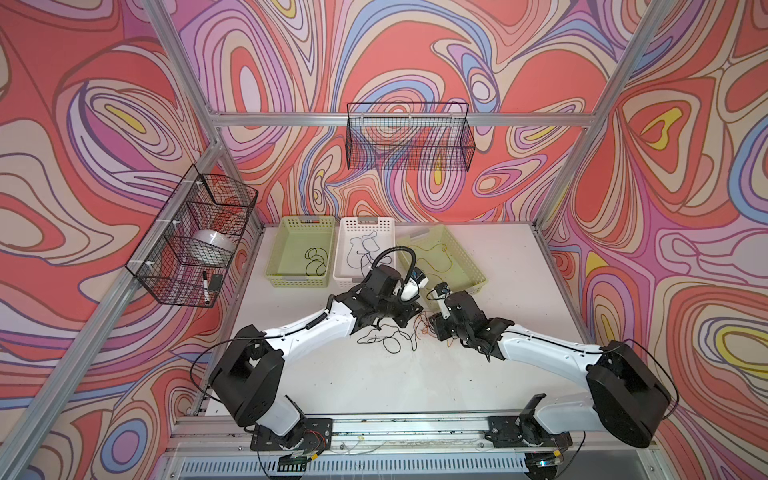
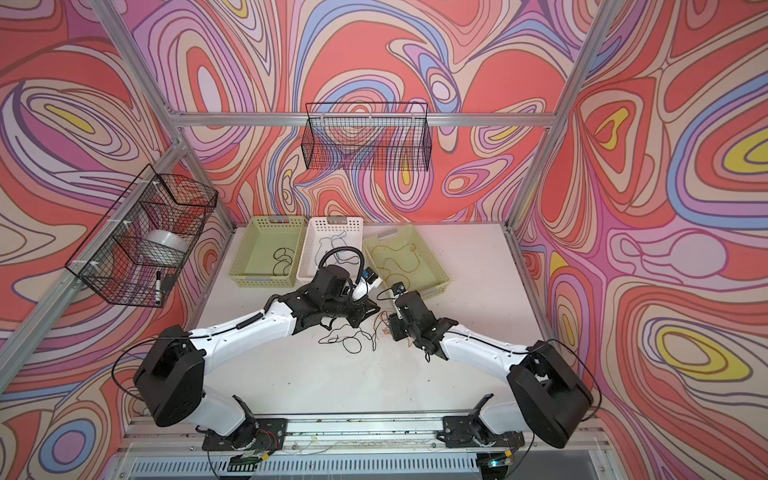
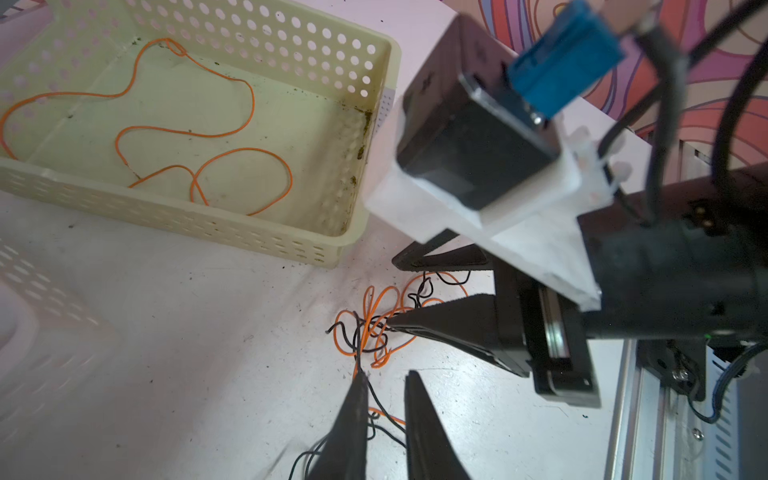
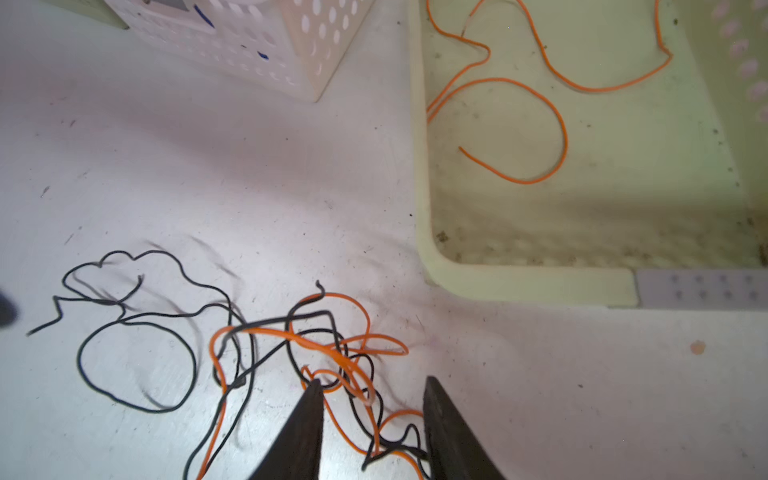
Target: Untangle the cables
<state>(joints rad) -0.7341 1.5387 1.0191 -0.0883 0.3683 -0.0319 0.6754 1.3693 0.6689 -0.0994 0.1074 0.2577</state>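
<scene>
Where the two arms meet over the middle of the white table [image 1: 374, 386], the cables [image 1: 399, 334] lie in a loose knot of orange and dark strands, just on the near side of three baskets that stand along the far edge. The knot's dark strands spread in open loops toward the left.

Seen from the right wrist, the right gripper [image 4: 372, 380] is released. Its jaws stand well apart on either side of the densest part of the knot, orange and dark loops run between them, and nothing is pinched. The left gripper [image 3: 386, 374] is parted too, though only narrowly. A dark strand brushes the tip of one finger [image 3: 353, 415], and nothing looks clamped.

Apart from the knot, an orange cable [image 4: 565, 137] lies in the right basket [image 4: 528, 284]. Blue and dark strands [image 1: 361, 249] lie in the white middle basket [image 1: 365, 222], and a dark cable [image 1: 314, 262] in the left green basket [image 1: 299, 282].
</scene>
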